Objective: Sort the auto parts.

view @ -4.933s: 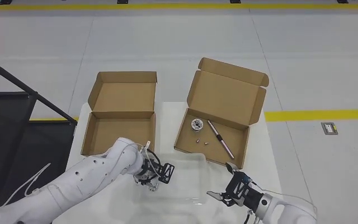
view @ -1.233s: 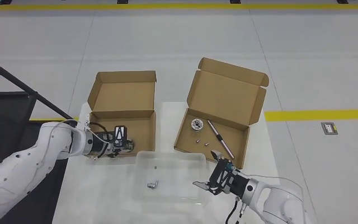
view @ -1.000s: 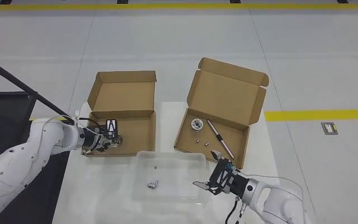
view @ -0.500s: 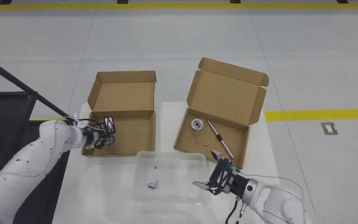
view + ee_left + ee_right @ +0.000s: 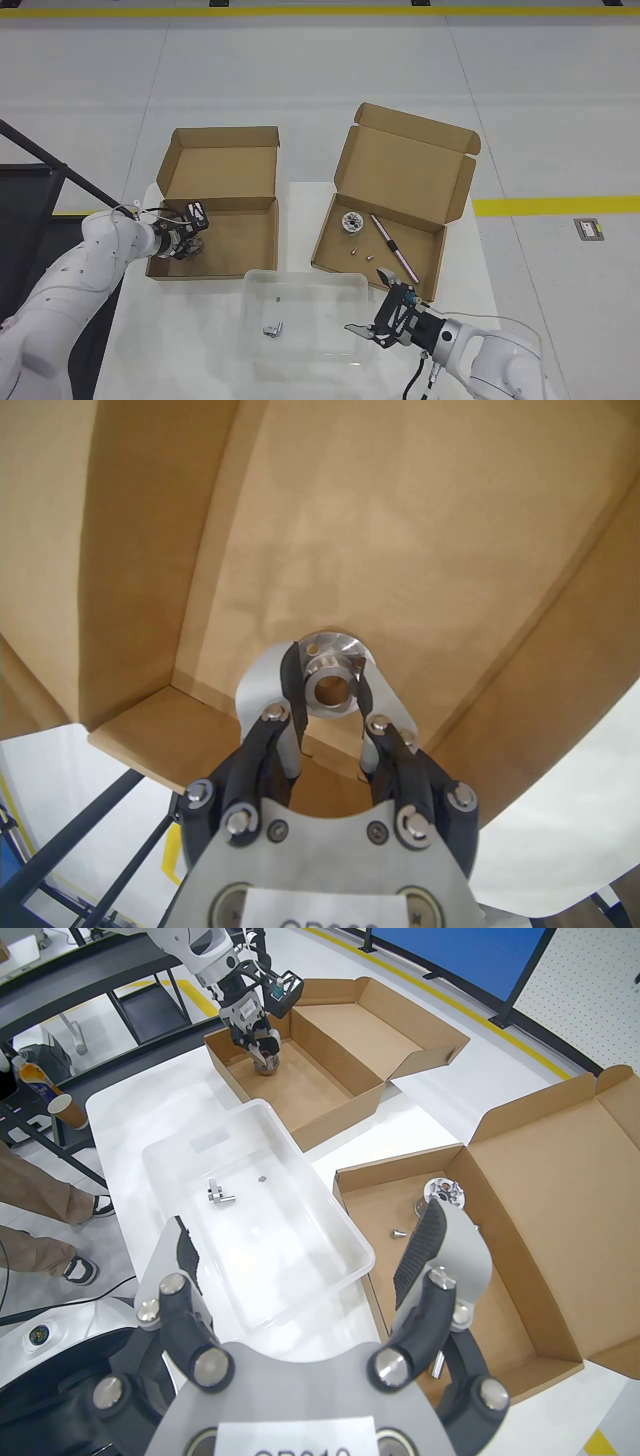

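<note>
My left gripper [image 5: 186,243] is shut on a silver toothed hub with a flange [image 5: 327,685]. It holds the hub low inside the left cardboard box [image 5: 240,235], near that box's left end, as the right wrist view shows [image 5: 264,1062]. My right gripper [image 5: 310,1233] stands open with nothing in it, over the right end of the clear tray [image 5: 345,283]. A small metal bracket [image 5: 271,328] and a tiny dark piece [image 5: 261,1179] lie in the tray. The right box [image 5: 425,275] holds a round flange [image 5: 351,221], a rod [image 5: 395,247] and two small screws [image 5: 361,254].
Both boxes have their lids standing open at the back. A paper cup [image 5: 67,1110] and a bottle [image 5: 35,1078] stand on a dark rack off the table's left end. Bare white table [image 5: 180,330] lies left of the tray.
My left arm has left the tray and carried the hub into the left box, drifting toward its left end over the last second. The right gripper has moved slightly toward the tray and stayed open.
</note>
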Robot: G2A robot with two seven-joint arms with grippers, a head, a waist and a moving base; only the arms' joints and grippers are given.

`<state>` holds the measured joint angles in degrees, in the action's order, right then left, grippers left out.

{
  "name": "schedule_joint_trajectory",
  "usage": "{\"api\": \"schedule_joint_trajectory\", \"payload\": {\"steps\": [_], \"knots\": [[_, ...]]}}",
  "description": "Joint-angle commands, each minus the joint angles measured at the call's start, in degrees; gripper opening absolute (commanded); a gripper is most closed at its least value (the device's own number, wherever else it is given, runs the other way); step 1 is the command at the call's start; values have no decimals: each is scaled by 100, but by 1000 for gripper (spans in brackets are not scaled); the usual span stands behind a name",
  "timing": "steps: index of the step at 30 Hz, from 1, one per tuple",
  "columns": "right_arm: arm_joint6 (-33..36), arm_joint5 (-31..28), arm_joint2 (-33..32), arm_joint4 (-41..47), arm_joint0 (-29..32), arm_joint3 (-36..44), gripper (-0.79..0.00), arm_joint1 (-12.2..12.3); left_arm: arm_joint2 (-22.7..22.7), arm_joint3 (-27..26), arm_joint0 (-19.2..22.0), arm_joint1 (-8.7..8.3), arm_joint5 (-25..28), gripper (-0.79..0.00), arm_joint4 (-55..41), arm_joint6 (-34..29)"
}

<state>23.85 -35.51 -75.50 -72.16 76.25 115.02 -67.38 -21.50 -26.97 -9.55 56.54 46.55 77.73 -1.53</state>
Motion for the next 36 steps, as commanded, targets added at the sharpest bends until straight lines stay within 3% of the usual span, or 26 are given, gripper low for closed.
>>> {"api": "schedule_joint_trajectory", "payload": {"steps": [1, 6, 10, 15, 22, 29, 36], "knots": [[0, 0, 0, 0, 0, 0, 0, 0, -15, 107, 65, 34, 38, 0, 106, 121], [0, 0, 0, 0, 0, 0, 0, 0, -117, 200, 251, 33, 424, 0, 273, 689], [0, 0, 0, 0, 0, 0, 0, 0, -190, -129, 454, -93, 1013, 0, 605, 1477], [0, 0, 0, 0, 0, 0, 0, 0, -100, -1131, 497, -408, 1145, 0, 1340, 2675], [0, 0, 0, 0, 0, 0, 0, 0, 437, -2841, 556, -953, 1145, 0, 2160, 3997], [0, 0, 0, 0, 0, 0, 0, 0, 993, -4129, 756, -1304, 1145, 0, 2326, 4151], [0, 0, 0, 0, 0, 0, 0, 0, 1176, -4705, 661, -1308, 1145, 0, 2098, 4012]]}}
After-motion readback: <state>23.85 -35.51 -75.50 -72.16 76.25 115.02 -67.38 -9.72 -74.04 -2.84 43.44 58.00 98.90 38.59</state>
